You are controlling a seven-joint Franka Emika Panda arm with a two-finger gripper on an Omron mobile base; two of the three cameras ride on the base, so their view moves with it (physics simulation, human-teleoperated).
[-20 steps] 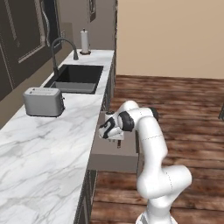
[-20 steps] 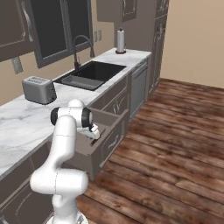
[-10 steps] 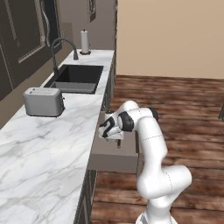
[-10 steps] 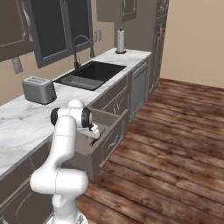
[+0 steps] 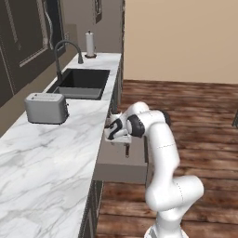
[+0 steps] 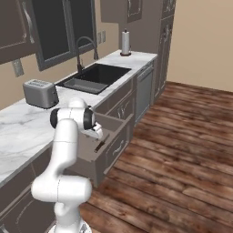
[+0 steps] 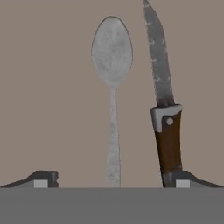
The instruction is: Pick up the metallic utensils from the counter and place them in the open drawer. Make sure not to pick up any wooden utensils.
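Inside the open drawer [image 5: 122,160]

The spoon [image 7: 112,87] and the knife [image 7: 162,100] lie side by side on the drawer floor, a thin bare strip between them. Left of the spoon the floor is bare.

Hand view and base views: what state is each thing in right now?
Drawer: pulled open.
Spoon: lying flat on the drawer floor, free of the fingers.
Knife: flat beside the spoon, apart from it, handle end by one finger tip.
Gripper: open, above the drawer, holding nothing.

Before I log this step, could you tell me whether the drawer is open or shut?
Open: the drawer juts from the cabinets, with spoon and knife lying on its floor.
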